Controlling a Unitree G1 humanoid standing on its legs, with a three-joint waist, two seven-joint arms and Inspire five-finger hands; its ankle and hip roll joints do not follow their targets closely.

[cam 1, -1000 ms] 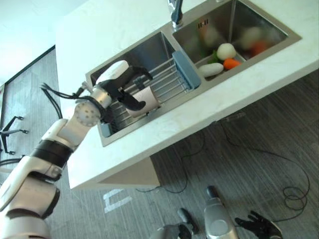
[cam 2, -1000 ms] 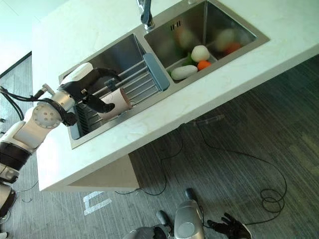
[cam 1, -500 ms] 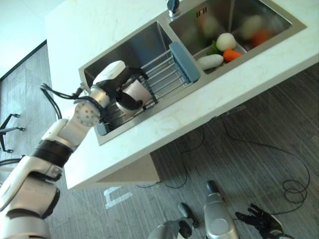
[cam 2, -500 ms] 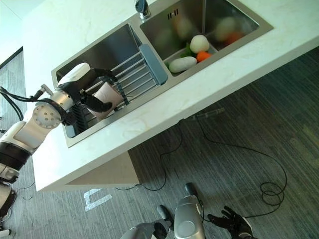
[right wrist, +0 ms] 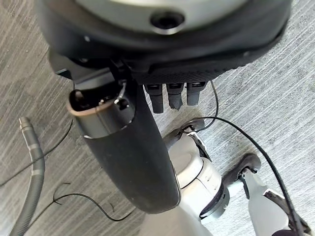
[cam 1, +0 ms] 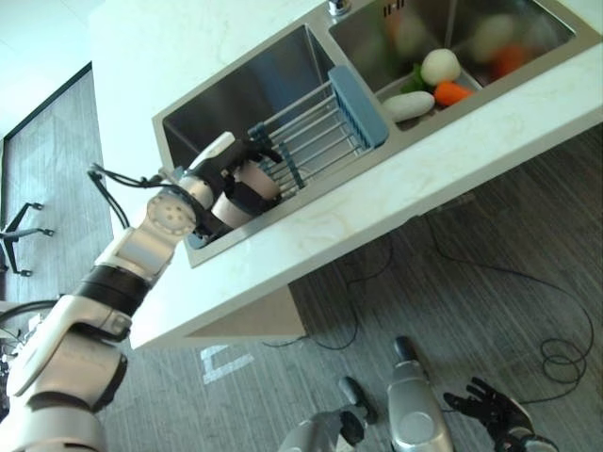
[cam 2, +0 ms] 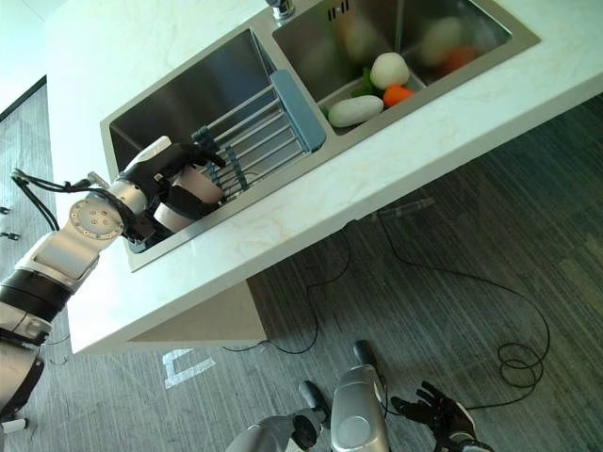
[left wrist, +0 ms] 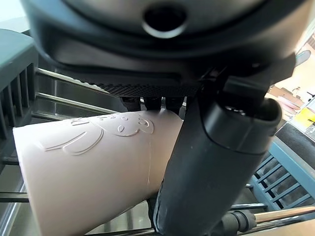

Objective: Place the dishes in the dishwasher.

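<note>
Now the left hand (cam 1: 233, 168) is curling its thumb and fingers round a pale pink cup (left wrist: 93, 162), holding it on its side over the wire rack (cam 1: 311, 141) inside the left basin of the sink (cam 1: 236, 85), near that basin's front edge. Vegetables (cam 1: 429, 89) are lying in the right basin. Down by the floor, the right hand (cam 1: 495, 411) is hanging with fingers relaxed, gripping nothing.

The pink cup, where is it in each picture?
Left eye view: the pink cup lies in the left robot hand, over the left sink basin.
Right eye view: in that same hand, at the near end of the drying rack.
Left wrist view: the cup fills the middle, thumb across it.
Right wrist view: no cup there.
Shared landmark: the drying rack's metal bars.
</note>
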